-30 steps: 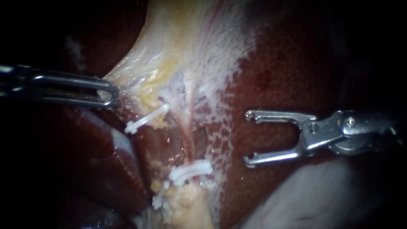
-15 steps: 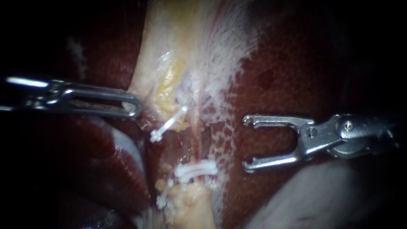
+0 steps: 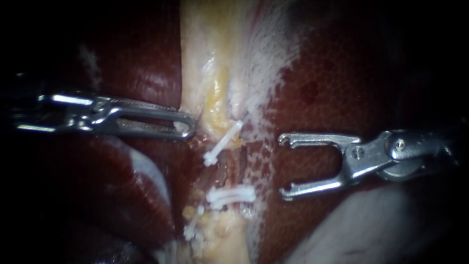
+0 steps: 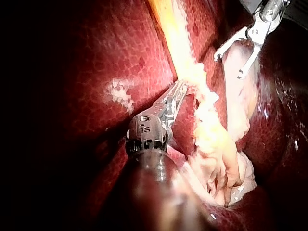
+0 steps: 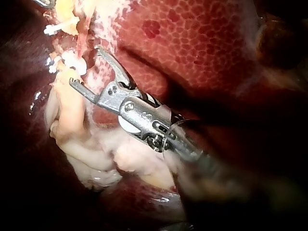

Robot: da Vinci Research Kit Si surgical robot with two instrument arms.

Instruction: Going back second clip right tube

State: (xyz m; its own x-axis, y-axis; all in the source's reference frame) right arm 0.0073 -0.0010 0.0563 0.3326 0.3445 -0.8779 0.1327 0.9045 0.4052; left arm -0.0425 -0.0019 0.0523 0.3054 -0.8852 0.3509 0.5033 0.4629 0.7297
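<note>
Nearest the endoscope, a pale fold of tissue (image 3: 361,230) lies blurred just below your right instrument (image 3: 284,164). That instrument's shaft comes in nearly level from the right with the wrist straight. Its two hooked jaws are spread wide with nothing between them, and they hang over the liver (image 3: 322,73) just beside the dissected window.

Ahead of those tips, the right tube (image 3: 239,166) runs down to a pair of white clips (image 3: 230,195) set across it. A slanted clip (image 3: 223,143) sits higher up, and a lower clip (image 3: 194,226) lies toward your left instrument's side.

Your left instrument (image 3: 189,128) reaches in almost level from the left. Its long slotted jaws are clenched on the edge of the pale yellow tissue band (image 3: 215,93). Farther off, that band climbs away between the dark lobes of the liver.
</note>
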